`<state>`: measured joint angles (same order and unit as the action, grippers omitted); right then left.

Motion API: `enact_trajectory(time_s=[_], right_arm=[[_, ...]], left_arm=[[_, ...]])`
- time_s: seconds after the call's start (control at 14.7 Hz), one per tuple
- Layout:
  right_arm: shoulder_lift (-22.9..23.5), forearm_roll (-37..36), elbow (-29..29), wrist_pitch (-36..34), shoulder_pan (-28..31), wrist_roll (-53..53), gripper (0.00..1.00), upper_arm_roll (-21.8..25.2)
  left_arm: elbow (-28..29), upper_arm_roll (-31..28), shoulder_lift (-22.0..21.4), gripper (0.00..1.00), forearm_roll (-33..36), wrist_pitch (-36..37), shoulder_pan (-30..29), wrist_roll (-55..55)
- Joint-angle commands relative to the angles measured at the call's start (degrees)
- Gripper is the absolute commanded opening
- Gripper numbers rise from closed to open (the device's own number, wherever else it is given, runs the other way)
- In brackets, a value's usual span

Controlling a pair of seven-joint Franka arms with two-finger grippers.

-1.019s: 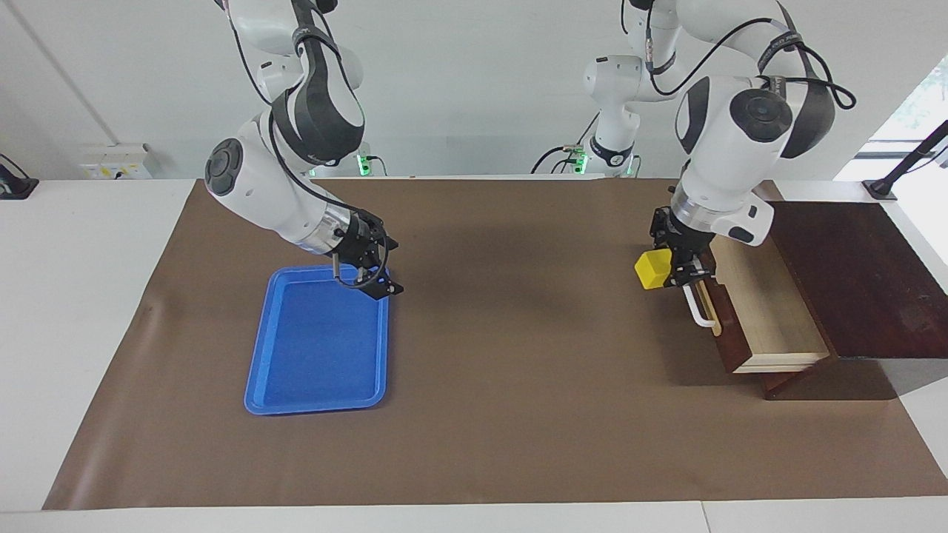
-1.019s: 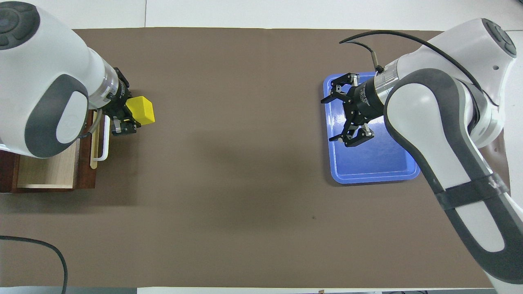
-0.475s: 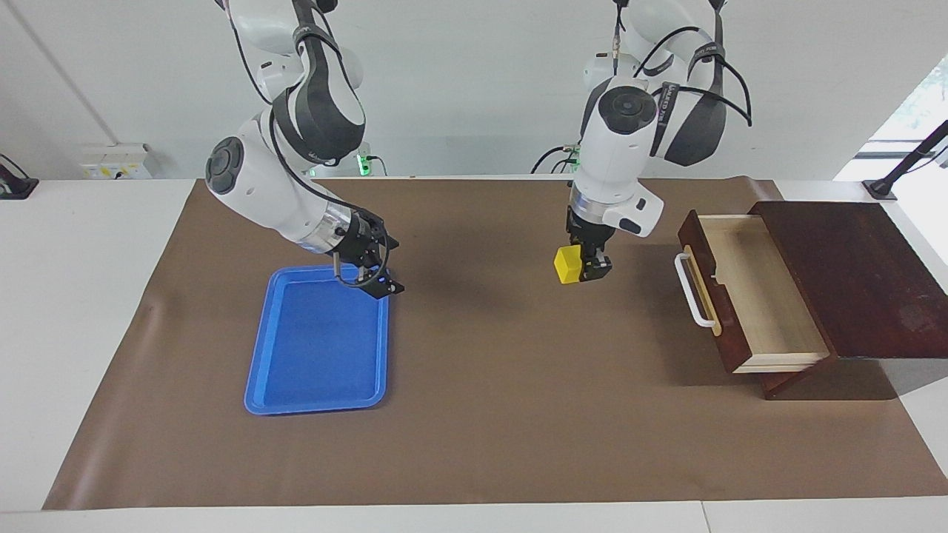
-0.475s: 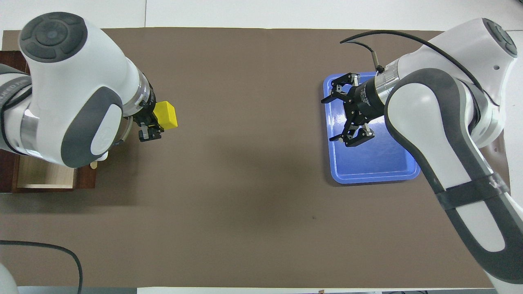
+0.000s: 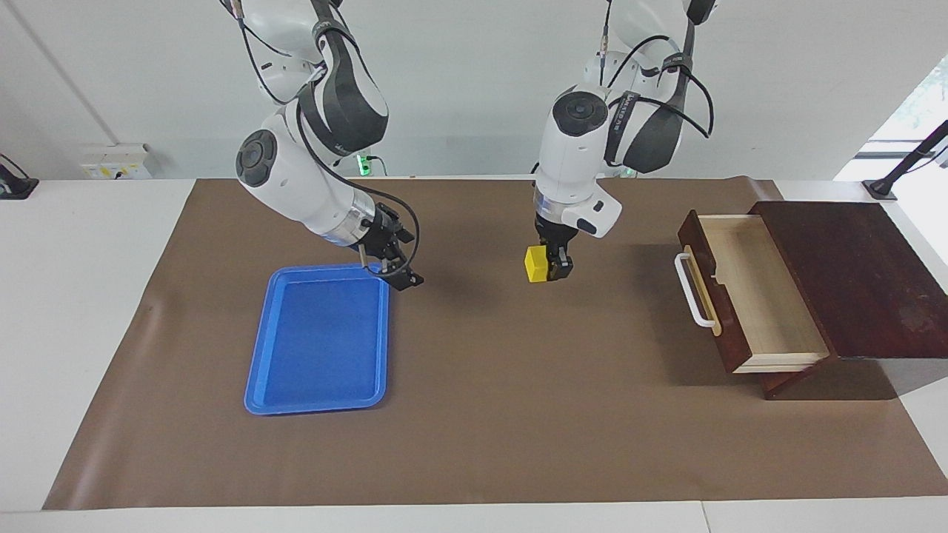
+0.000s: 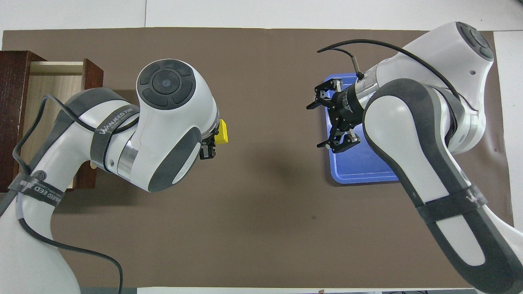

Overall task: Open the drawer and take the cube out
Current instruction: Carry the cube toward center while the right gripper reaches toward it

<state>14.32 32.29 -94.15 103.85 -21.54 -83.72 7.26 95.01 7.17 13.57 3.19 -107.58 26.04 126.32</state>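
The drawer (image 5: 712, 311) of the dark wooden box stands pulled open, its pale-wood interior (image 5: 763, 289) bare and its white bar handle (image 5: 692, 292) facing the table's middle. In the overhead view the drawer (image 6: 45, 90) is partly hidden under my left arm. My left gripper (image 5: 549, 268) is shut on the yellow cube (image 5: 535, 264) and holds it above the brown mat, between the drawer and the blue tray; the cube (image 6: 223, 133) also shows in the overhead view at the gripper (image 6: 212, 141). My right gripper (image 5: 396, 268) is open and empty over the tray's edge (image 6: 318, 124).
A flat blue tray (image 5: 318, 340) lies on the brown mat toward the right arm's end of the table; it also shows in the overhead view (image 6: 359, 167). The dark wooden box (image 5: 852, 274) sits at the left arm's end.
My left gripper has carried the yellow cube from over the drawer's front toward the table's middle. My right gripper has shifted a little toward the middle, still open.
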Motion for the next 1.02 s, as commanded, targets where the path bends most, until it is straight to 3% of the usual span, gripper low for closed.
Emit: enact_trajectory(time_s=[0.0,0.2,0.95], right_arm=[[-0.17,-0.83,-0.16,1.79,-1.58,0.75,1.0,-0.05],[2.19,0.13,2.03,1.61,-3.42,0.14,1.0,-0.05],[16.08,2.24,19.86,2.23,-6.59,-10.92,1.0,-0.22]], left_arm=[[1.93,-0.93,-0.65,0.0,-0.02,-2.71,0.76,0.59],[2.38,-0.93,-0.82,0.0,-0.02,-2.81,0.94,0.59],[2.2,-0.93,-0.65,0.0,-0.2,-5.44,2.35,5.25]])
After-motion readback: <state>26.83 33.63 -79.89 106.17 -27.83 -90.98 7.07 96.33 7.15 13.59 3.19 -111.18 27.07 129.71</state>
